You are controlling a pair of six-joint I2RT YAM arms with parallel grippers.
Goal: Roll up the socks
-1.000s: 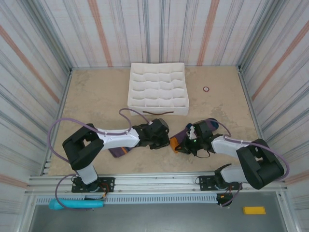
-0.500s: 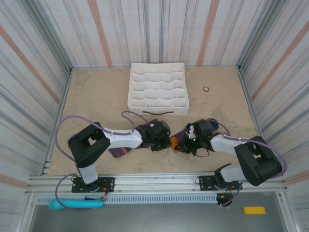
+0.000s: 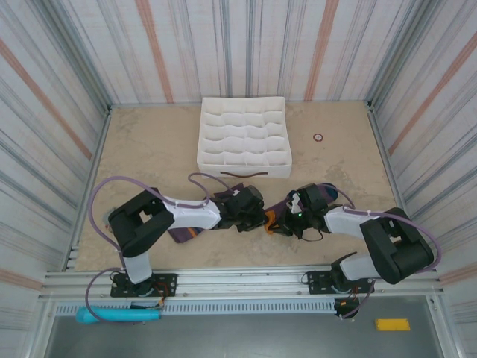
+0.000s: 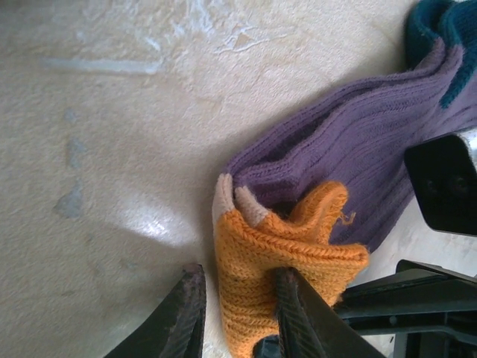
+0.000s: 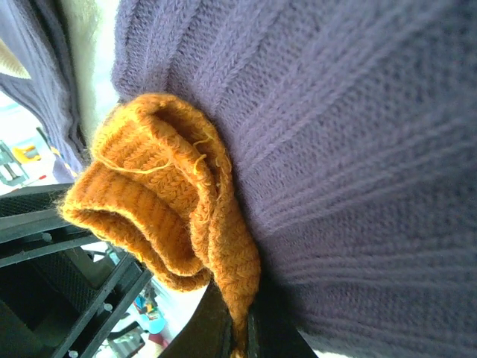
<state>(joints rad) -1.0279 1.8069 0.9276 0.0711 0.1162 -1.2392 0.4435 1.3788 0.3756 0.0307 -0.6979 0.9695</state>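
Observation:
A purple sock (image 3: 279, 211) with an orange cuff (image 3: 270, 221) lies between the two grippers, its dark teal heel (image 3: 329, 193) to the right. My right gripper (image 5: 242, 328) is shut on the edge of the orange cuff (image 5: 164, 186), with the purple leg (image 5: 358, 149) right beside it. My left gripper (image 4: 237, 272) is open, one finger (image 4: 190, 313) on the bare table and the other (image 4: 294, 313) pressed on the cuff (image 4: 253, 246). Pale peach fabric (image 4: 223, 201) shows at the cuff's mouth. The second purple sock (image 3: 181, 233) lies mostly hidden under the left arm.
A white divided organiser box (image 3: 244, 138) with a dark handle (image 3: 242, 173) stands behind the grippers. A small ring (image 3: 318, 137) lies at the back right. Striped walls close in three sides. A teal tool (image 3: 118, 315) and a yellow block (image 3: 392, 324) lie beyond the front rail.
My left gripper has crept to the right up to the orange cuff, and its arm has swung slightly. The right gripper has held the cuff and shifted a little left.

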